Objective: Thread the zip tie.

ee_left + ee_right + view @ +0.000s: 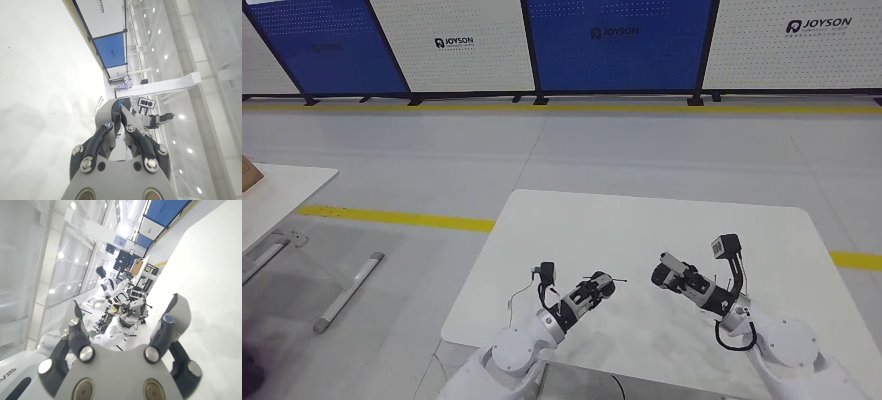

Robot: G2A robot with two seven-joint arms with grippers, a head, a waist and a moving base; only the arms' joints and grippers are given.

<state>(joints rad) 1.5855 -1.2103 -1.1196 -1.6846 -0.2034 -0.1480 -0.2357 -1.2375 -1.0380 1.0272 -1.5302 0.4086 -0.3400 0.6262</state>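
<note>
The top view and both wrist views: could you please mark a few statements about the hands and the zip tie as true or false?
1. The left hand is shut on the thin black plastic zip tie. True.
2. The right hand is shut as well. False: its fingers stand wide apart and hold nothing.
3. Both hands are above the white rectangular table. True.
4. The two hands touch each other. False: in the top view a stretch of bare table shows between them.
</note>
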